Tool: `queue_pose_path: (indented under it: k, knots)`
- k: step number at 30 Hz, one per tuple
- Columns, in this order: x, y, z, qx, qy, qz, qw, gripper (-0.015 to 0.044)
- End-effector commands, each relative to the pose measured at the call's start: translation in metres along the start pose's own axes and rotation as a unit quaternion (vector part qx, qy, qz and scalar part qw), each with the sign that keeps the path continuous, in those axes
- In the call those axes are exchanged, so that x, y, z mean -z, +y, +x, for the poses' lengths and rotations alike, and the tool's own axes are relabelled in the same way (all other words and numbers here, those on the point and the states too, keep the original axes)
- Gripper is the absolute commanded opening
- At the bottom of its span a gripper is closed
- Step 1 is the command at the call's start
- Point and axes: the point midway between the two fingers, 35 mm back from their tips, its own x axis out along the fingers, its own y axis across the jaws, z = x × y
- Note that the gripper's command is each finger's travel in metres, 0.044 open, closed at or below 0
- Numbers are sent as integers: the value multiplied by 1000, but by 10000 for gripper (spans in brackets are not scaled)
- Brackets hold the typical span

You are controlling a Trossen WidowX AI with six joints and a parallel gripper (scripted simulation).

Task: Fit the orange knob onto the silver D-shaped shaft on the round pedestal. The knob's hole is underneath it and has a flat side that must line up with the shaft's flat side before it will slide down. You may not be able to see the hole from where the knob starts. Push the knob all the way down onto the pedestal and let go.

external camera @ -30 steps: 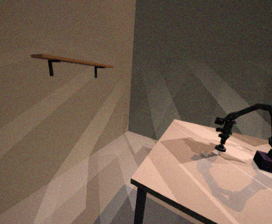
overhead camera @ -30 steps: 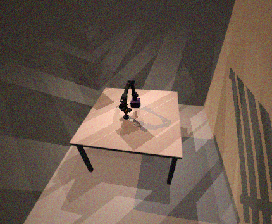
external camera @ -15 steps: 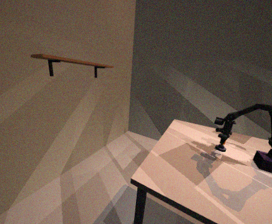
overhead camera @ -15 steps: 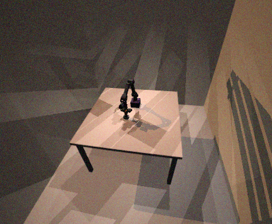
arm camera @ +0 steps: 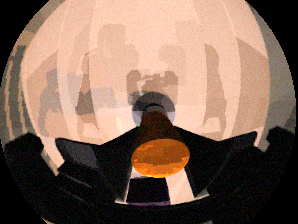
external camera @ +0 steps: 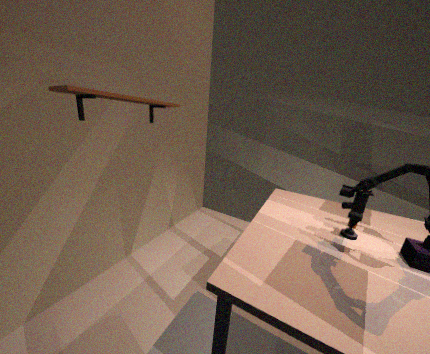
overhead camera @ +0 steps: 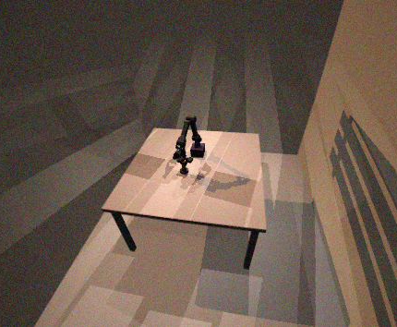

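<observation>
The orange knob (arm camera: 160, 158) (overhead camera: 184, 162) is between the fingers of my gripper (arm camera: 155, 129) (overhead camera: 184, 160) (external camera: 354, 223), which is shut on it. In the wrist view the knob's orange top faces the camera and its darker side runs down toward the pedestal. The round grey pedestal (overhead camera: 184, 171) (external camera: 349, 234) (arm camera: 139, 103) stands on the table, directly under the knob in the top and exterior views. The knob's lower end is at or just above the pedestal. The silver shaft, the knob's hole and both flat sides are hidden, so I cannot tell whether they line up.
The arm's dark purple base (overhead camera: 198, 150) (external camera: 425, 257) stands on the table (overhead camera: 156, 203) (external camera: 259, 260), behind the pedestal in the top view. Shadows of the arm fall across the tabletop. A wooden shelf (external camera: 119, 97) is fixed to the wall, away from the table.
</observation>
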Motion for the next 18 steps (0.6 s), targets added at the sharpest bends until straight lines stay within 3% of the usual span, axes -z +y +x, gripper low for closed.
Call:
queue_pose_path:
  k: [1,18]
  knots:
    - [0,-1,1,2,-1,-27,1000,0]
    - [-4,-1,3,2,-1,-27,1000,0]
